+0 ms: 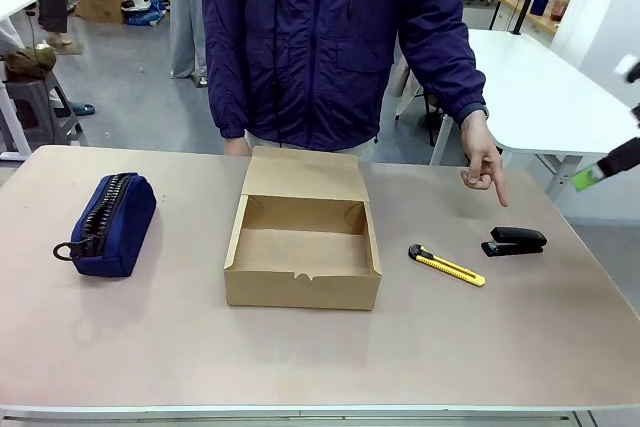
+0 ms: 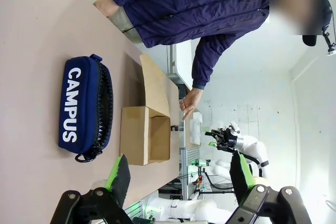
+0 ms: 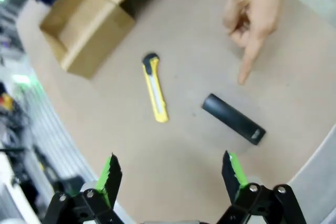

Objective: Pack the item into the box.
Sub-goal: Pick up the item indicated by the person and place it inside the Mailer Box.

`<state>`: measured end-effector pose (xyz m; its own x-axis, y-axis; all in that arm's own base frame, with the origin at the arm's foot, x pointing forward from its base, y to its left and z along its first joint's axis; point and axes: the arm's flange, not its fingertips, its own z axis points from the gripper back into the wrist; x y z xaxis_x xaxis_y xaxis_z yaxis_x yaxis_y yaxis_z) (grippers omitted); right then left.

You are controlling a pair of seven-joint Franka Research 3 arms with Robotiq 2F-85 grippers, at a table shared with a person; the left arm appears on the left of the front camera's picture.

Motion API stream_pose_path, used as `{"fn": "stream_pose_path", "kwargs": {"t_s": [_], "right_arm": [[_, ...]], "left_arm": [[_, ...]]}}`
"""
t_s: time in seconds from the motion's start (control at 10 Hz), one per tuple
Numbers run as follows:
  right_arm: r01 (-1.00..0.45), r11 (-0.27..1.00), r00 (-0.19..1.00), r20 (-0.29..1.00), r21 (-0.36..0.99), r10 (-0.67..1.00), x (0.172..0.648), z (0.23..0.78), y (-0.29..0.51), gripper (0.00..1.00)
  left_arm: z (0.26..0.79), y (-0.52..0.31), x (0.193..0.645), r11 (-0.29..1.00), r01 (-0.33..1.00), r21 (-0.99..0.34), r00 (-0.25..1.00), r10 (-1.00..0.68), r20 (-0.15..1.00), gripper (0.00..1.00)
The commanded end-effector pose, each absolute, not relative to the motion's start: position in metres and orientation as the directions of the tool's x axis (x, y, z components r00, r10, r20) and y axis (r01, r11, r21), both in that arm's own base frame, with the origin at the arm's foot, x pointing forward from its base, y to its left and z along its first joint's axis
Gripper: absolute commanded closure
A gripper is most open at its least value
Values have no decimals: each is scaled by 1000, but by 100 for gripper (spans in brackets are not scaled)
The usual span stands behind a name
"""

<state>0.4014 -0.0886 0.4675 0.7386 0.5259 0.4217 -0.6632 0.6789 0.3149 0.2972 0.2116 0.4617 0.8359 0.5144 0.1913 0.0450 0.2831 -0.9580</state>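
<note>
While my right fingers (image 3: pixel 231 171) and left fingers (image 2: pixel 118 174) hang spread, the item (image 3: pixel 233 119), right of centre on the tabletop (image 3: pixel 131 148), looks rigid and slick, so I'd pinch across its narrow flanks.

Person's pointing hand (image 1: pixel 485 162) hangs close by the item (image 1: pixel 515 241); yellow knife (image 1: pixel 446 265) lies near it
</note>
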Motion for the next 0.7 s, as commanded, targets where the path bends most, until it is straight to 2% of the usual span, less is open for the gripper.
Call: {"fn": "stream_pose_path", "kwargs": {"t_s": [0.0,0.2,0.4,0.6], "right_arm": [[-778,607,611,412,159,676,417,451,-95,0],[-864,503,476,335,9,813,432,425,-84,0],[-878,472,433,295,-72,851,445,402,-83,0],[-892,444,411,257,-85,875,450,377,-78,0]], "left_arm": [[464,212,297,278,76,-958,832,512,214,0],[464,212,297,278,76,-958,832,512,214,0],[464,212,297,278,76,-958,832,512,214,0],[464,212,297,278,76,-958,832,512,214,0]]}}
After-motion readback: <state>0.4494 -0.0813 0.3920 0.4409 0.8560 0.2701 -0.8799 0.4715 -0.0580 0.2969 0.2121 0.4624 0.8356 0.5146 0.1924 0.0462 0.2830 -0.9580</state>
